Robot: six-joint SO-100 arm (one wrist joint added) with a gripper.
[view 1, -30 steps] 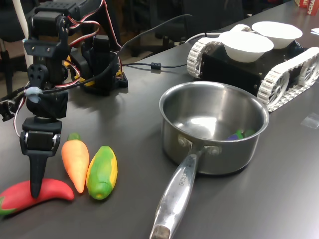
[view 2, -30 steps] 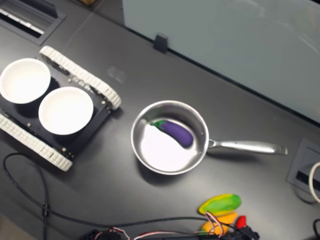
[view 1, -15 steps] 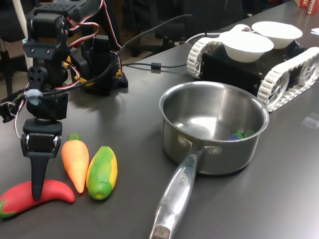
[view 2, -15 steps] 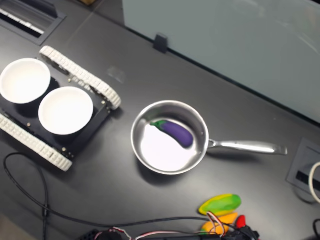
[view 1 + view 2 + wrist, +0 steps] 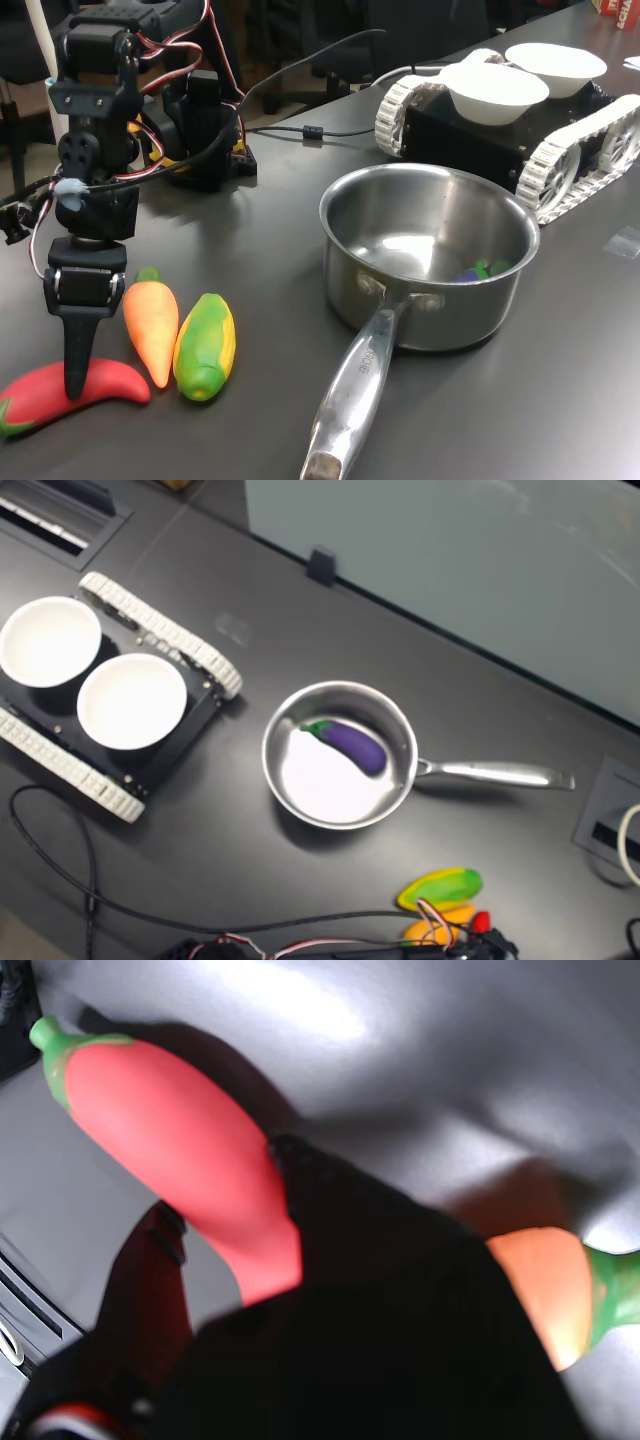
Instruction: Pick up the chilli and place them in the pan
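On a dark tabletop (image 5: 270, 230), we see the steel pan (image 5: 428, 262) standing upright, its long handle (image 5: 352, 388) running toward the camera in the first exterior view. In the second exterior view the pan (image 5: 340, 755) holds one purple toy aubergine (image 5: 348, 743) w/ a green cap, lying near the wall on the handle side; in the first exterior view only a purple-green sliver (image 5: 482, 270) shows over the rim. Two white bowls (image 5: 495, 90) (image 5: 556, 61) sit atop a black tracked vehicle (image 5: 520, 130) beyond the pan; in the second exterior view we see both bowls (image 5: 132, 701) (image 5: 49, 641) w/ nothing in them.

The chilli (image 5: 72, 392) lies flat on the table at the first exterior view's lower left, well apart from the pan, w/ the orange carrot (image 5: 151, 320) just beside it and the green-and-yellow corn (image 5: 205, 345) next along toward the pan. The arm (image 5: 92, 150) stands nearly vertical over it, wrist pointing down at a slant, red and black wires looping off its upper joints. The gripper (image 5: 75, 375) is at the chilli's mid-body, one black finger (image 5: 77, 350) in front of the red skin. In the wrist view the chilli (image 5: 185, 1155) passes between two dark fingers (image 5: 330, 1210), approx. at its middle, carrot (image 5: 550, 1285) to one side. We cannot tell whether the claw is pinching the chilli or only straddling it.
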